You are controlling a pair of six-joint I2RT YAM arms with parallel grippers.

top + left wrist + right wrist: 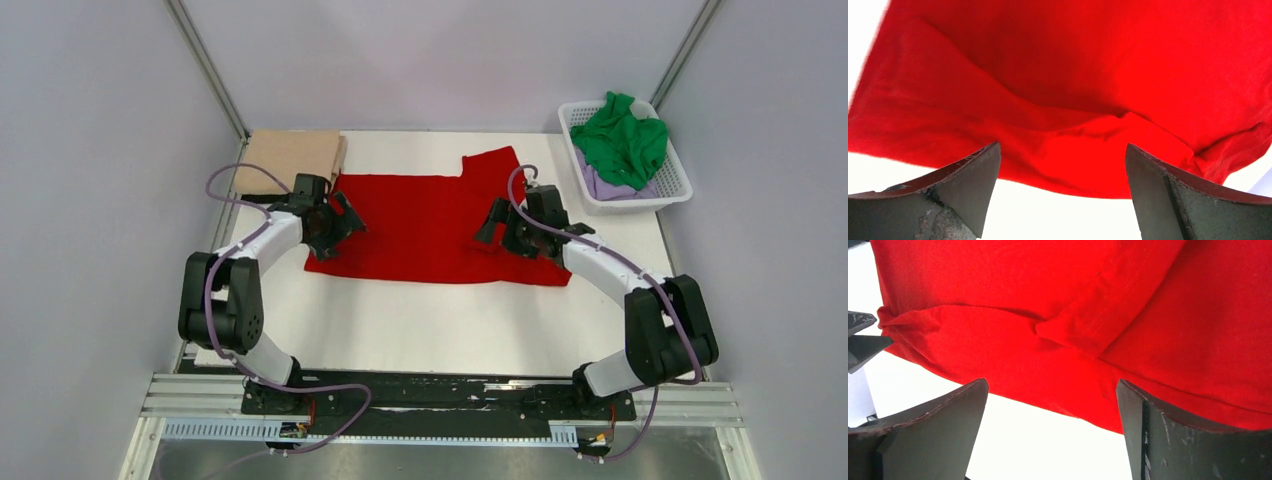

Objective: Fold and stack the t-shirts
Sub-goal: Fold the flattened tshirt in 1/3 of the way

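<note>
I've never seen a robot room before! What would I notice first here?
The big red shirt spread in the middle, with the open left gripper and right gripper over its ends. Then the green shirt heaped in the white basket, far right, and a folded tan shirt, far left.

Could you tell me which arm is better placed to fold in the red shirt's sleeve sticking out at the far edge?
Right, probably: the right gripper hangs open close to that sleeve; the left gripper is at the red shirt's opposite end.

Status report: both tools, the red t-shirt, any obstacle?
Left tool open, right tool open, both empty. Red t-shirt lying on table under them. No obstacle seen.
</note>
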